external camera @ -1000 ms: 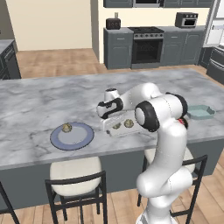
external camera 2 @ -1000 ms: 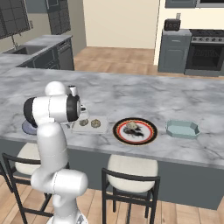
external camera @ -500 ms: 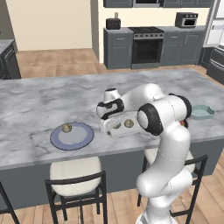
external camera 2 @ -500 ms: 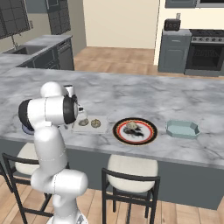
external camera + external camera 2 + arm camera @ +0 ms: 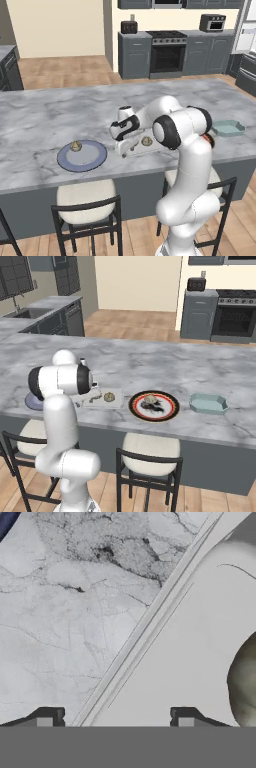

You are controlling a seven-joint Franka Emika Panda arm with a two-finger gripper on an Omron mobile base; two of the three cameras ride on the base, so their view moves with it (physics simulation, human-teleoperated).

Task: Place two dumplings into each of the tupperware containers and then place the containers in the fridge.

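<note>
Two tupperware containers sit on the table point(image 5: 45, 115), neither put away yet. The whitish container point(image 5: 150, 148) by the arm holds at least one dumpling point(image 5: 147, 141); whether a second lies in it I cannot tell. The blue-green container point(image 5: 208, 404) looks empty. One dumpling waits on the blue plate point(image 5: 82, 156), another on the red-rimmed plate point(image 5: 154, 406). The hand point(image 5: 115, 721) hovers released, fingers apart across the whitish container's rim, gripping nothing. Most of the job seems left.
</note>
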